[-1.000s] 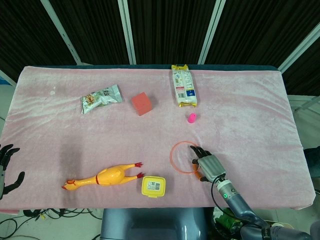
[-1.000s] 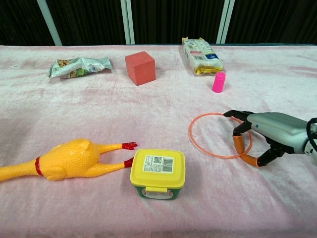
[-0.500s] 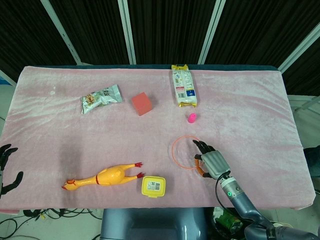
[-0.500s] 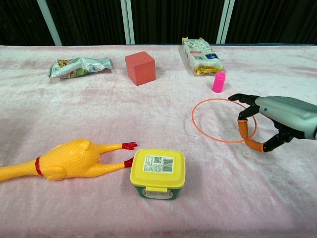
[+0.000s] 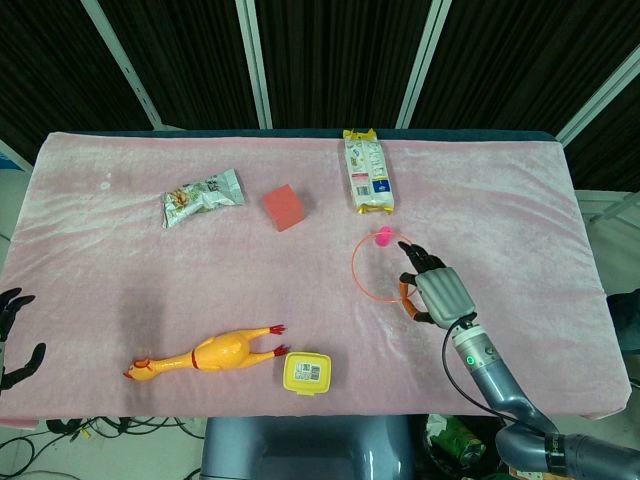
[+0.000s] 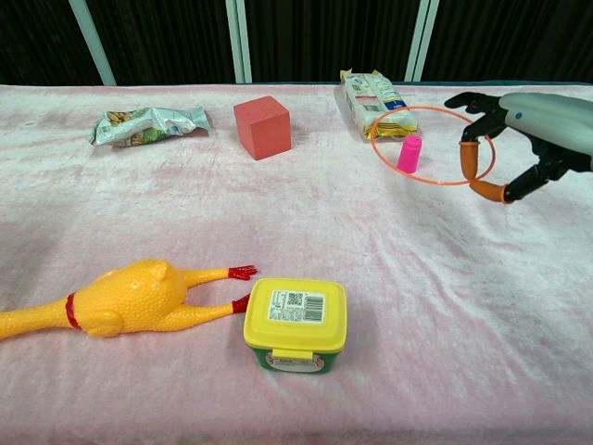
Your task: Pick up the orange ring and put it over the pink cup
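Note:
The thin orange ring (image 5: 353, 268) hangs in the air, pinched at its right side by my right hand (image 5: 435, 290). In the chest view the ring (image 6: 431, 184) is raised off the cloth, and the small pink cup (image 6: 409, 154) shows through its loop. My right hand (image 6: 537, 116) is to the right of the cup, its other fingers spread. Seen from the head camera, the pink cup (image 5: 383, 237) stands upright at the ring's far edge. My left hand (image 5: 12, 340) sits off the table's near left corner, fingers apart and holding nothing.
A biscuit packet (image 5: 368, 175) lies just behind the cup. A red cube (image 5: 284, 207) and a snack bag (image 5: 203, 196) are further left. A rubber chicken (image 6: 111, 301) and a yellow-lidded tub (image 6: 295, 320) lie near the front edge.
My right hand has lifted the ring off the cloth and carried it away from the front edge towards the pink cup. The left hand has not moved.

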You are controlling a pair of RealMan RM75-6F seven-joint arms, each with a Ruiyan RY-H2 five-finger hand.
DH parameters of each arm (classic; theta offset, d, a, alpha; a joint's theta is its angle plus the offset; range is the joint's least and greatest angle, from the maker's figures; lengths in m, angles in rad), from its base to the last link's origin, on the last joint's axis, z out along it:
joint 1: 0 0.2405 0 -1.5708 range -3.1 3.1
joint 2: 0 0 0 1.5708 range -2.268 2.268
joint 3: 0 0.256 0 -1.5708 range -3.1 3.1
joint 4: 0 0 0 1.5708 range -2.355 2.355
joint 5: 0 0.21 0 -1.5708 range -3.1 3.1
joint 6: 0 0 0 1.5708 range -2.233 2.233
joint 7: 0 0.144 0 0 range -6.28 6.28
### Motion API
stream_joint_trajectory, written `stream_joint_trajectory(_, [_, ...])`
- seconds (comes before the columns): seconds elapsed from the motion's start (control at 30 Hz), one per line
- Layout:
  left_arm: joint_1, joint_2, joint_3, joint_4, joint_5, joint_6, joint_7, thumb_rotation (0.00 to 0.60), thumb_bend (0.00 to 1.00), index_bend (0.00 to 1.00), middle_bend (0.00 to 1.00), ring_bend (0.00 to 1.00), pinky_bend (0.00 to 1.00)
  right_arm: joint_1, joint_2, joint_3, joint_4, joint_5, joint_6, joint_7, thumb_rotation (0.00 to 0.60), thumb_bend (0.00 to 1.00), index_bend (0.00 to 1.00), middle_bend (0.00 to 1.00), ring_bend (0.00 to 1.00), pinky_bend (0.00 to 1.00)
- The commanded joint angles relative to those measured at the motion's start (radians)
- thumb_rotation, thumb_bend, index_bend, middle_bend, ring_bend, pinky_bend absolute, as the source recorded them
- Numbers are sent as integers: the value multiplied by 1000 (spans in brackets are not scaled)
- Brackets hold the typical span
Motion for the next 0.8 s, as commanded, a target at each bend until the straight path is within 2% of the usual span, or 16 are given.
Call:
stream_joint_trajectory(0.03, [1,1,-1,-1,0,1,-1,600,332,200,116,0,0,53,2,57,53,83,-63,-23,600,383,748,0,0,188])
stream_joint_trajectory(0.37, [3,2,-6,1,-7,2,-2,600,332,201,116,0,0,143,-82,100,228,224,-172,-53,600,383,748,0,0,188])
stream_joint_trajectory(0.6, [5,7,-9,-2,-7,5,-11,600,332,201,116,0,0,172,-141,88,334,290,-232,-61,600,383,748,0,0,188])
stream_joint_trajectory(0.8, [7,14,-10,-2,-10,3,-26,600,332,201,116,0,0,169,-182,61,391,299,-245,-51,600,382,748,0,0,188])
